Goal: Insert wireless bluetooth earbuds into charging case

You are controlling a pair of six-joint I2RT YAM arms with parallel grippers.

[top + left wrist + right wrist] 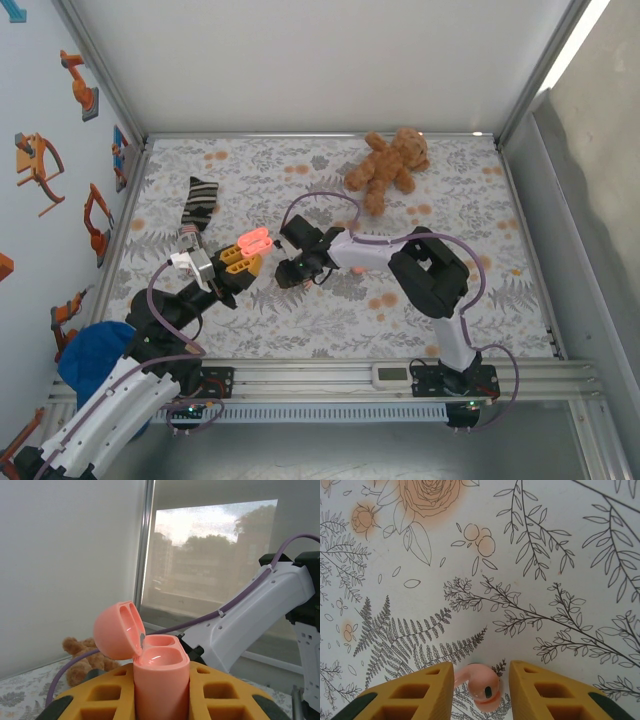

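Observation:
The salmon-pink charging case stands upright between the yellow fingers of my left gripper, which is shut on it. Its lid hangs open to the left, and both wells look empty. In the top view the case is held above the cloth at centre left by my left gripper. My right gripper points down at the cloth just right of it. One pink earbud lies on the cloth between the fingers of my right gripper. Its stem reaches the left finger, and a gap remains on the right.
A brown teddy bear lies at the back right and a striped sock at the back left. The floral cloth covers the table. A blue object sits by the left arm's base. Metal rails frame the table.

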